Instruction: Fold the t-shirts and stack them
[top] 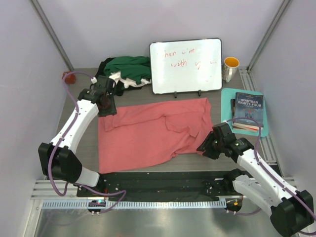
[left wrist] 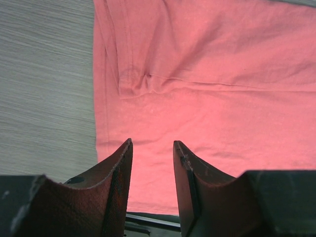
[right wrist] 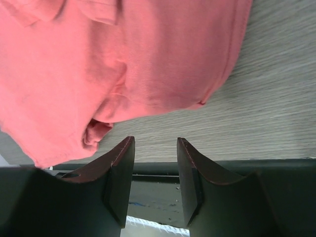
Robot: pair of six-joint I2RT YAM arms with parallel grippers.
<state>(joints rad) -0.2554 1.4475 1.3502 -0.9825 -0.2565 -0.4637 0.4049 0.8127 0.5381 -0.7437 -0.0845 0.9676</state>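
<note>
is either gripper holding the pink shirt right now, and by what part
Nothing is held. The left gripper and the right gripper both stand open with empty gaps, and the salmon-pink cloth t-shirt lies free of both.

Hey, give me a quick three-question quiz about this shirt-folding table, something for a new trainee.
1. True or false: the salmon-pink t-shirt is folded into a small neat square.
2. What stands just right of the whiteboard? A) mug B) bottle C) bowl
3. Fill in: the left gripper has its jaws ____, gripping nothing.
Key: 1 false, it lies spread out and rumpled; 2 A; 3 open.
</note>
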